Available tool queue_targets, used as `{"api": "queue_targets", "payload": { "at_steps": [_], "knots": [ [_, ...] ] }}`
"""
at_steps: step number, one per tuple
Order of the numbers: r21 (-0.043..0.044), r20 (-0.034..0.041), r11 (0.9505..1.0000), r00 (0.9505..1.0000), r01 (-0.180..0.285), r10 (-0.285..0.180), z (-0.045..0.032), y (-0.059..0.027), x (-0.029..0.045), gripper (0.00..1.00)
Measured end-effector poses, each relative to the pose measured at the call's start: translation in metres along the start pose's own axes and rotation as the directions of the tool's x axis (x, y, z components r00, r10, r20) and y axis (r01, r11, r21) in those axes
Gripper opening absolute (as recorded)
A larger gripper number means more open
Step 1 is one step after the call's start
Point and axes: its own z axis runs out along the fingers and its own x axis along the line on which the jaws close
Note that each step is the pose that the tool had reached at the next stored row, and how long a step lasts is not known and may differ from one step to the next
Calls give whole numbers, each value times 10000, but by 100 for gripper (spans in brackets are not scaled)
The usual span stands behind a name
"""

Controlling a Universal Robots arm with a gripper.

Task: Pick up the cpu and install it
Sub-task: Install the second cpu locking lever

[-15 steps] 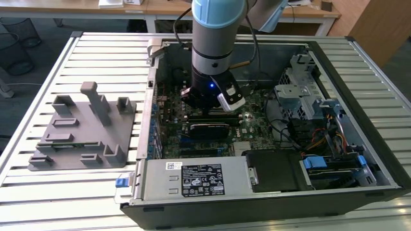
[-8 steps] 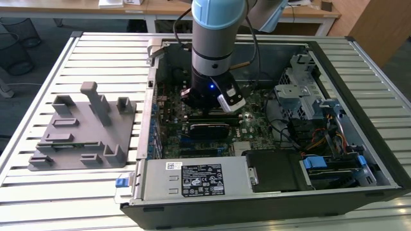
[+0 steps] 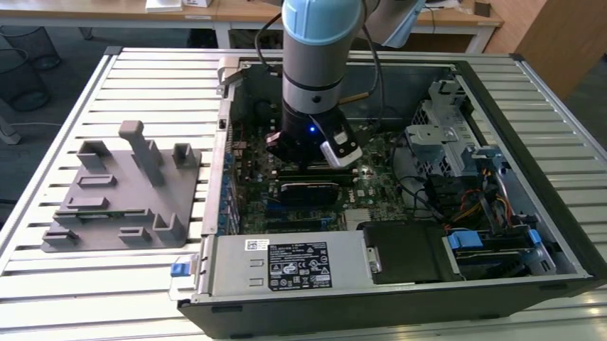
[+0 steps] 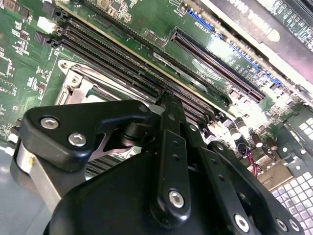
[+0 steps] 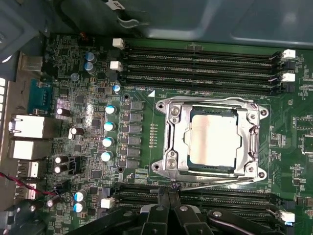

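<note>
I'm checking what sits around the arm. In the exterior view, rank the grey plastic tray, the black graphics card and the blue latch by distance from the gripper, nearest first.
1. The black graphics card, just below the gripper, inside the case.
2. The grey plastic tray, outside the case on the exterior view's left.
3. The blue latch, at the case's near corner; close to the tray's distance, probably slightly farther.

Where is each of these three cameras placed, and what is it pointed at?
Exterior view: off the arm, above the open computer case, looking down; the arm reaches inside.
First wrist view: on the arm, facing the motherboard; the cpu lies in its socket, the hand beside it.
Second wrist view: on the arm, past the hand.
Both wrist views share the memory slots.
</note>
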Motion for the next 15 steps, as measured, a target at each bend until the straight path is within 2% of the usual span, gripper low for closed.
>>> {"api": "queue_targets", "payload": {
  "at_steps": [7, 13, 15],
  "knots": [
    [-35, 1, 10000, 10000, -1, 1, 24, -1, 29, 11],
    [-182, 10, 9998, 10000, 1, -1, 47, 5, 44, 11],
    [-207, 11, 9998, 10000, 1, -1, 57, 7, 46, 11]
  ]
}}
